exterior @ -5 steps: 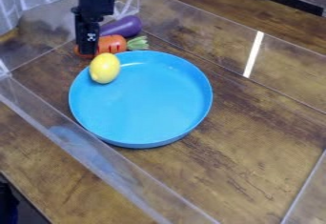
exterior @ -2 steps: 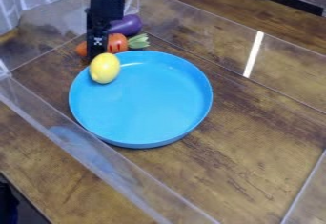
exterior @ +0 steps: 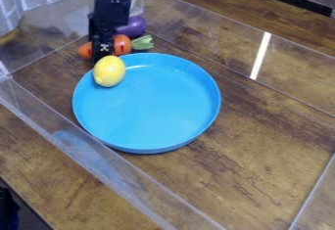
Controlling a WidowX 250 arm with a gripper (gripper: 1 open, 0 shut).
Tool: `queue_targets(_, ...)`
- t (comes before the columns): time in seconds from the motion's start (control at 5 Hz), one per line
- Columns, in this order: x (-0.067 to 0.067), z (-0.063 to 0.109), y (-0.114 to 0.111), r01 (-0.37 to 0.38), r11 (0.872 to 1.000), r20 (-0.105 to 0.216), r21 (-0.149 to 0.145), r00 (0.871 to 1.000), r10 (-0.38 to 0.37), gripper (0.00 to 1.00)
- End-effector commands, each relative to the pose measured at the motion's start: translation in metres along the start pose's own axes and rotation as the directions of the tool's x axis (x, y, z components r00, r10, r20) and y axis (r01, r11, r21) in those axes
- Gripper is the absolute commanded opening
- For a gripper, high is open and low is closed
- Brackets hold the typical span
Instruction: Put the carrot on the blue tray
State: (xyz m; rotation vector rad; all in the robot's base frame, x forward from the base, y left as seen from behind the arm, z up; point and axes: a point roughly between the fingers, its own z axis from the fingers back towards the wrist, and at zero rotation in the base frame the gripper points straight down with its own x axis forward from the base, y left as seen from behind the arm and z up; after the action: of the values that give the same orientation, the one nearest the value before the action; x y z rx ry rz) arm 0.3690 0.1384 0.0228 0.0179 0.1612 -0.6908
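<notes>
- Because the carrot [exterior: 116, 45] lies on the wooden table [exterior: 262, 165] just outside the far-left rim of the blue tray [exterior: 147, 102], the gripper [exterior: 102, 46] stands straight down over it at the left of the scene — its dark jaws spread wide on either side of the orange body, not yet closed on it, by the look of things.
- Small, tapered and smooth, the carrot shows a green leafy end pointing right; it is not on the tray, so the pick-up is likely the step in hand.
- Just behind it sits a glossy purple eggplant [exterior: 132, 24], partly hidden by the arm.
- A rounded yellow lemon [exterior: 109, 70] rests inside the tray, against its left rim.
- Further right, the tray spreads wide — a round, bright-blue plastic dish with a low raised rim and plenty of bare floor to receive the carrot.
- Rightmost, the tabletop carries a pale streak of reflected light.
</notes>
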Motion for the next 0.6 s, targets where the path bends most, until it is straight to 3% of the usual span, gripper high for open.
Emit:
queue_targets(0.0, 0.014, 0.003, -0.005, -0.008, 1.000, 0.011, 0.007, 1.000, 0.008, 1.00)
queue_targets(0.4, 0.011, -0.002, 0.011, -0.019, 1.000, 0.003, -0.005, 1.000, 0.019, 1.00)
